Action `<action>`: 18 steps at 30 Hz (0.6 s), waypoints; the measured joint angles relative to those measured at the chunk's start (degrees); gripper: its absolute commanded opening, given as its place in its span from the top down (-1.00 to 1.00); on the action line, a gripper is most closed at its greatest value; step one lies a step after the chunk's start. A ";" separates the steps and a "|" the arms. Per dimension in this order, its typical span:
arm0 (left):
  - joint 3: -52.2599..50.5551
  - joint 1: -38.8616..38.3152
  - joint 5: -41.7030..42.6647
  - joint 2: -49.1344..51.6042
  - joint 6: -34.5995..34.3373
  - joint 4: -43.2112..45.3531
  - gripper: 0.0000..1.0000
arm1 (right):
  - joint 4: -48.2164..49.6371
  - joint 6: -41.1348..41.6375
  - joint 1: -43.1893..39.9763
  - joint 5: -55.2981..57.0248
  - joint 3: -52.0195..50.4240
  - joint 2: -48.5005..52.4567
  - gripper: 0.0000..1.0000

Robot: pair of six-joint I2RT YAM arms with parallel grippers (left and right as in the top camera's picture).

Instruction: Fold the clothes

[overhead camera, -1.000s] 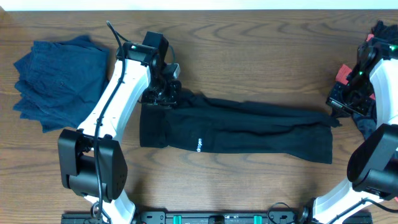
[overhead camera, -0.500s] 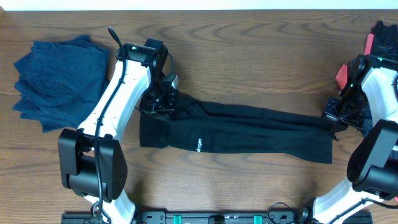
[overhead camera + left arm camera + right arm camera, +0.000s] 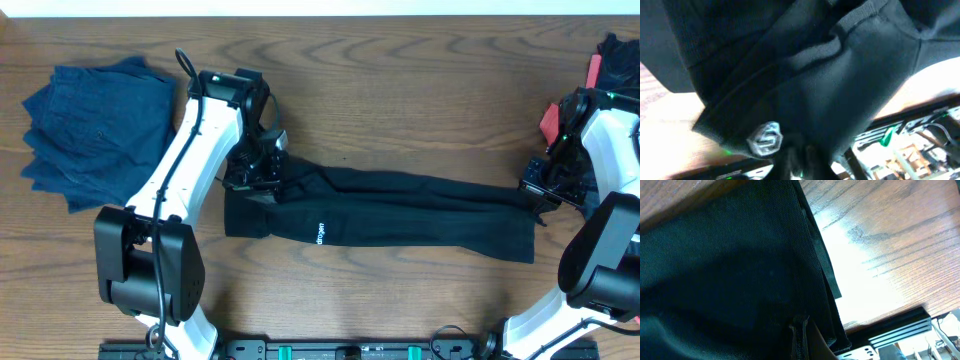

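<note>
Left gripper (image 3: 255,172) and right gripper (image 3: 533,195) have shifted toward the near edge, pulling the black trousers' (image 3: 400,210) upper layer narrower and straighter.

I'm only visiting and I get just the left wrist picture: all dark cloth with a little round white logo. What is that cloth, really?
Observer: Overhead, it is one long black garment stretched flat across the table.
Visitor: Who is holding it?
Observer: The left gripper appears to pinch its left end, and the right gripper its right end.
Visitor: Any other writing on it?
Observer: Yes, small white lettering near its lower edge.
Visitor: Anything else on the table?
Observer: A blue cloth pile lies at the far left, apart from it.
</note>
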 measured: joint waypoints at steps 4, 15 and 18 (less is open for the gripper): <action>-2.03 0.00 0.07 0.00 -0.11 0.17 0.14 | 0.00 0.00 0.00 0.00 0.00 0.00 0.98; -2.71 0.00 0.17 0.00 -0.13 4.35 0.14 | 0.00 0.00 0.00 0.00 0.00 0.00 0.97; -2.71 0.00 0.17 0.00 -0.15 6.71 0.14 | 0.00 0.00 0.00 0.24 0.00 0.00 0.97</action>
